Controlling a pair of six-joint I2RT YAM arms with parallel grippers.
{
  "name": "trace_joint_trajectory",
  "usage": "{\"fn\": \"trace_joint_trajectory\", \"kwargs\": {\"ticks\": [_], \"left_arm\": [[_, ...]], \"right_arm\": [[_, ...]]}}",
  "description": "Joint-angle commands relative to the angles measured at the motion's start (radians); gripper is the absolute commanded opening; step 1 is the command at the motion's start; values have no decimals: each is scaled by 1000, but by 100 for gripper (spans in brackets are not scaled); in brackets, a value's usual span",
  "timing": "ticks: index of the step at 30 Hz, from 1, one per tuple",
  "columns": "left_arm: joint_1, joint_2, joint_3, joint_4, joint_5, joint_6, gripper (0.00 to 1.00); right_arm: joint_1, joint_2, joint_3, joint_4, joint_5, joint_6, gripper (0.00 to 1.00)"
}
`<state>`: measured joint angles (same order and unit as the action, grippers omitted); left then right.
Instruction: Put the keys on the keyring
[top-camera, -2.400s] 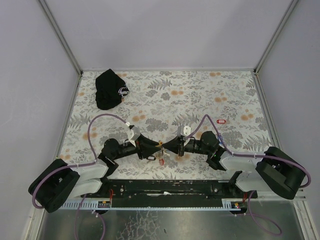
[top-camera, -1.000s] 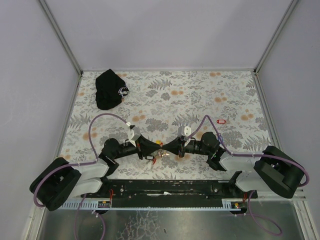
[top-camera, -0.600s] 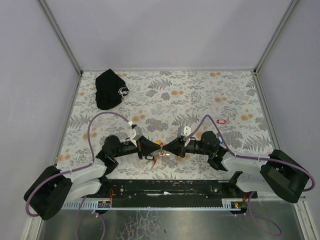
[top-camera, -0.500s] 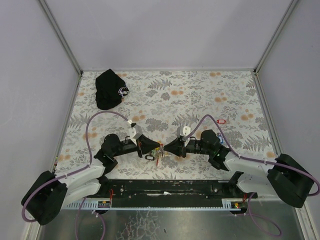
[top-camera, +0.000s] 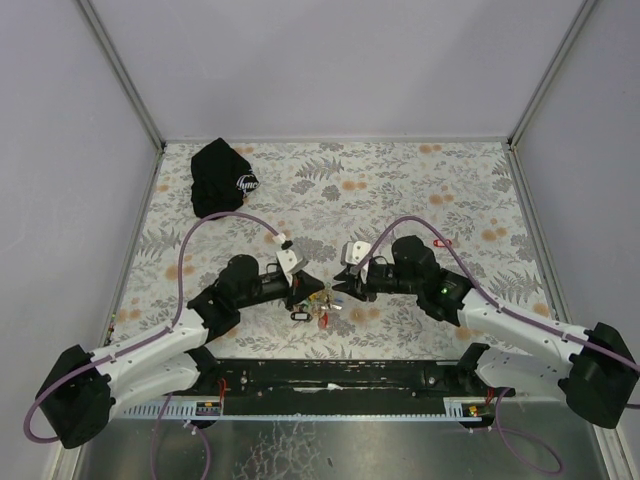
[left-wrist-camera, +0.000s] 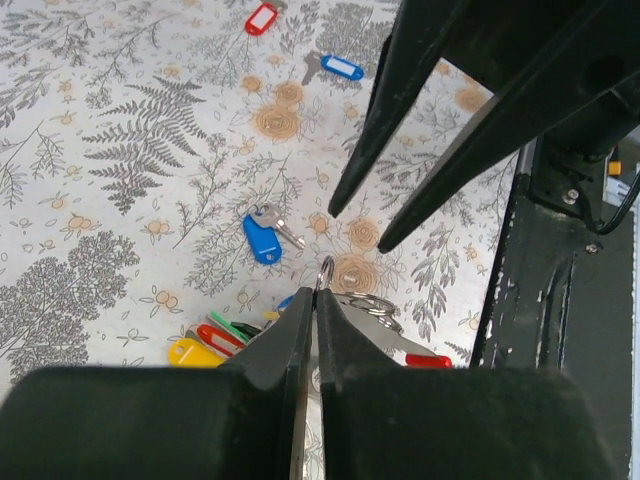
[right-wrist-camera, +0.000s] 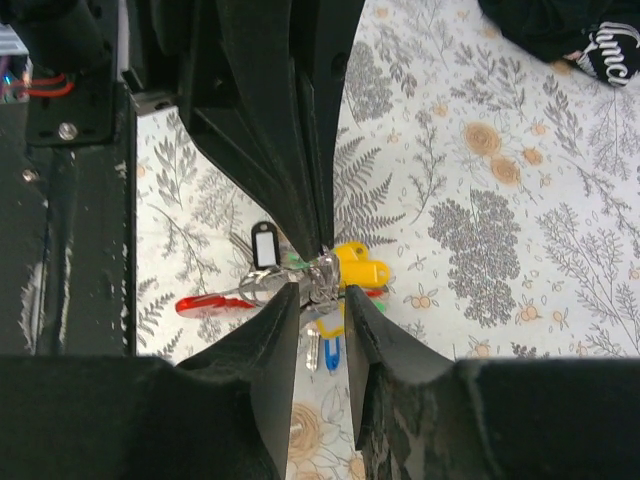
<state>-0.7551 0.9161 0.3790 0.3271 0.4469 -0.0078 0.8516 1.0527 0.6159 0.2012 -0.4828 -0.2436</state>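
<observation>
In the left wrist view my left gripper (left-wrist-camera: 316, 296) is shut on the thin keyring (left-wrist-camera: 325, 272), which sticks up past its tips. From the ring hang a red rounded piece (left-wrist-camera: 428, 360) and keys with yellow (left-wrist-camera: 190, 352), red (left-wrist-camera: 222, 340) and green (left-wrist-camera: 232, 327) tags. A loose blue-tagged key (left-wrist-camera: 263, 238) lies on the cloth just beyond. My right gripper (right-wrist-camera: 320, 292) is open, its tips on either side of the bunch (right-wrist-camera: 322, 270) without pinching it. From above, both grippers (top-camera: 305, 290) (top-camera: 338, 283) meet over the keys (top-camera: 318, 305).
A black cap with a white logo (top-camera: 220, 178) lies at the far left. A lone red tag (top-camera: 445, 241) and another blue-tagged key (left-wrist-camera: 335, 67) lie to the right, beyond the right arm. The black base rail (top-camera: 330, 375) runs along the near edge.
The right gripper has opened and let go of the bunch. The left gripper has closed on the keyring. Both hands have turned a little but stayed in nearly the same place.
</observation>
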Motion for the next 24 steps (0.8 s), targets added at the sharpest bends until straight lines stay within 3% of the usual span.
{"fn": "trace_joint_trajectory", "kwargs": {"ticks": [1,17,24], "left_arm": [[-38,-5,56,-99,-72,70,0],[-81,-1,90,-145,-80,103,0],[-82,-10,84,-131,-63,103,0]], "right_arm": [[-2,38,74,-130,22,-131,32],[-4,135,151,-145,-138,-163,29],[-4,172,166,-140,-149,-153,23]]}}
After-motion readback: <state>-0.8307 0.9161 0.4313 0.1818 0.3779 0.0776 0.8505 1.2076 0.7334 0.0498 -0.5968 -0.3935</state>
